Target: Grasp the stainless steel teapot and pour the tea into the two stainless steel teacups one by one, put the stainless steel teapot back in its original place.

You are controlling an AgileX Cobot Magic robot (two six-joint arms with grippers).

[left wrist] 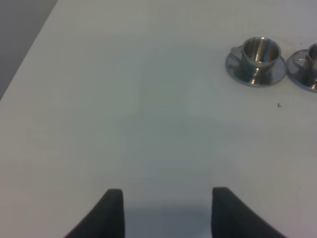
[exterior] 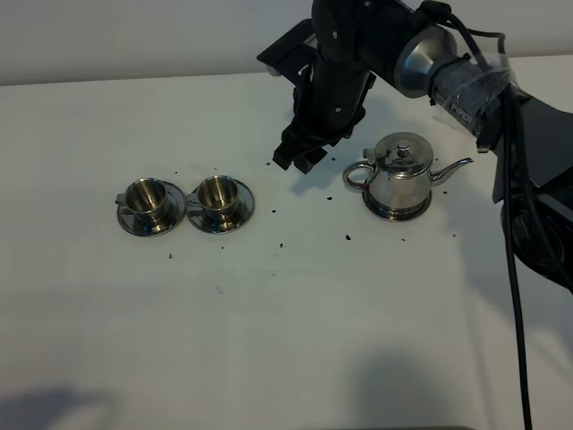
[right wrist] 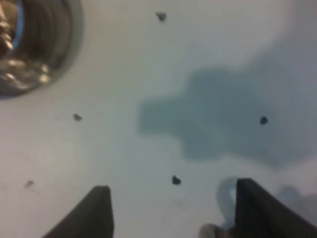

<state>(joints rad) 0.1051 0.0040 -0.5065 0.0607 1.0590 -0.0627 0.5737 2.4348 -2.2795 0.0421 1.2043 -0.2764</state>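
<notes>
The stainless steel teapot (exterior: 400, 179) stands upright on the white table at right of centre, lid on, spout pointing right and loop handle to the left. The two stainless steel teacups (exterior: 150, 204) (exterior: 219, 202) sit side by side on saucers at the left. My right gripper (exterior: 300, 157) hangs open and empty just left of the teapot's handle, apart from it. In the right wrist view the right gripper (right wrist: 172, 186) is over bare table, with a blurred steel rim (right wrist: 29, 44) at the corner. My left gripper (left wrist: 167, 191) is open and empty, far from a teacup (left wrist: 257, 59).
Small dark specks (exterior: 347, 237) are scattered on the table between the cups and the teapot. The right arm (exterior: 448, 67) and its black cable (exterior: 515, 269) cross the right side. The second saucer (left wrist: 304, 69) shows at the left wrist view's edge.
</notes>
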